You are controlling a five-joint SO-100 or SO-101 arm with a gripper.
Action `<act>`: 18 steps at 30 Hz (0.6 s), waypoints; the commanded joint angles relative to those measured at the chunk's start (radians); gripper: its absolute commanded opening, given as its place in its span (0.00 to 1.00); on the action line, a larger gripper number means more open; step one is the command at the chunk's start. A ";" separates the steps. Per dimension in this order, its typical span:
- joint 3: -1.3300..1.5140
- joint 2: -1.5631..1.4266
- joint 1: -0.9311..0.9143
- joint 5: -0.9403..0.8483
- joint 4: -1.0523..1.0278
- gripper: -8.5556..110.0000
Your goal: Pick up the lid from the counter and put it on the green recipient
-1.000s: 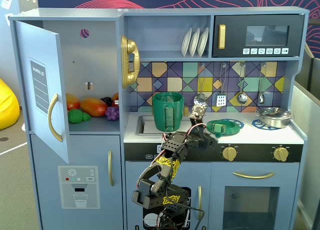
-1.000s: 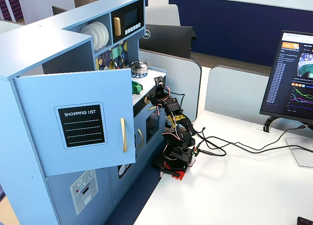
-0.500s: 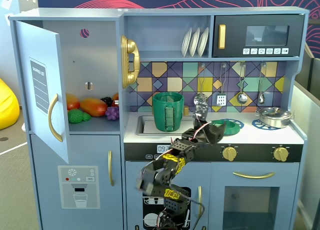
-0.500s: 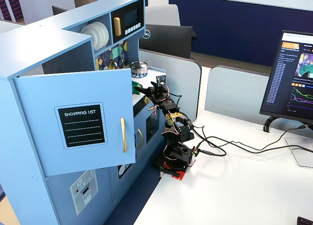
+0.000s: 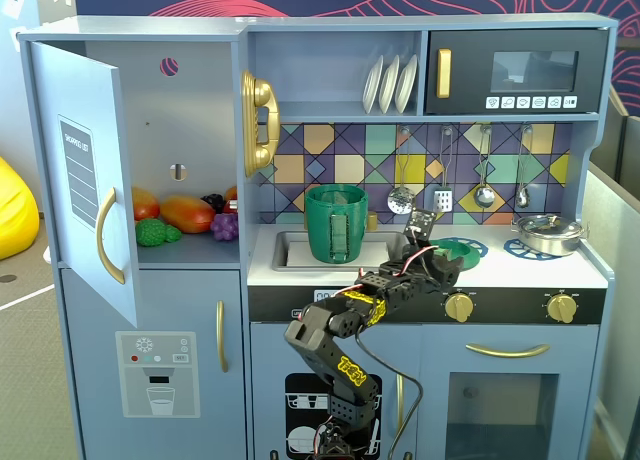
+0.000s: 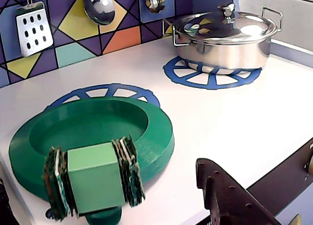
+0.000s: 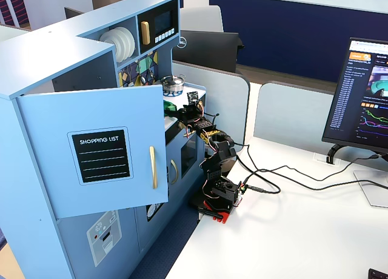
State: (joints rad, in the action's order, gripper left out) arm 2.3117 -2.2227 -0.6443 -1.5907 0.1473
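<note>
The lid (image 6: 98, 124) is a round green disc lying on the left blue burner ring (image 6: 105, 92) of the toy counter, its hollow side facing up in the wrist view. My gripper (image 6: 156, 178) is open at the lid's near edge. The lid's green padded handle (image 6: 93, 183) is over the near rim and one dark finger (image 6: 222, 195) stands off to the right over bare counter. In a fixed view the gripper (image 5: 437, 263) is low beside the lid (image 5: 462, 248). The green recipient (image 5: 336, 223), a tall dark-green pot, stands upright by the sink, left of the gripper.
A shiny silver pot (image 6: 222, 34) with its own lid sits on the right burner ring (image 6: 212, 73). Utensils (image 6: 98, 5) hang on the tiled back wall. Stove knobs (image 5: 459, 305) line the counter's front. The fridge door (image 5: 85, 170) hangs open at the left.
The arm has stretched forward and to the right. The gripper was already low by the counter and moved a little to the right at the lid's near edge.
</note>
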 commanded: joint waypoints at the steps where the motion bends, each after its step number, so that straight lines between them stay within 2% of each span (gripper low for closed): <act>1: -0.123 0.038 0.029 -0.018 0.020 0.44; 18: -0.285 0.268 0.071 -0.049 0.017 0.37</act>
State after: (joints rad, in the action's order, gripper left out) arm 2.1154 -1.9589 -0.5890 -1.6230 0.1473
